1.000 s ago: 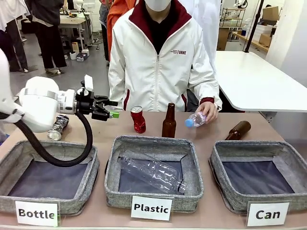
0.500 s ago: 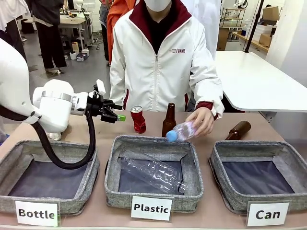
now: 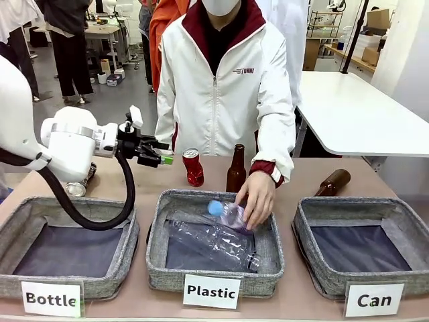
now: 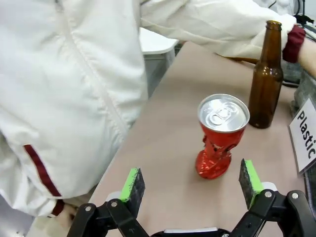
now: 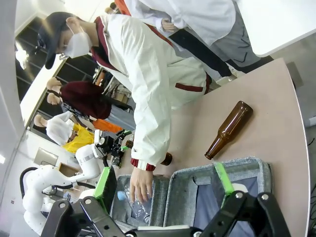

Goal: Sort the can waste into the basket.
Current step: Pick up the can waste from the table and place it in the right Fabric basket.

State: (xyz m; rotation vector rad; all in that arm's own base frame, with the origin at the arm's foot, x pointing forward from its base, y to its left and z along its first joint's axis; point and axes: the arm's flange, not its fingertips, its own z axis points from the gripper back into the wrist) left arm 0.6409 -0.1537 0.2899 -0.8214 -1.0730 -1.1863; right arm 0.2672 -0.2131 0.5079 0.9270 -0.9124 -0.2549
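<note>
behind the left arm (image 3: 67, 144), the black can (image 3: 78, 185) lies.

The glossy white, rounded left arm (image 3: 70, 151) carries a thick black cable (image 3: 129, 191); its black fingers (image 4: 132, 183) have green pads. The person wears a white zip jacket (image 3: 221, 100) with maroon collar and cuffs.
</note>
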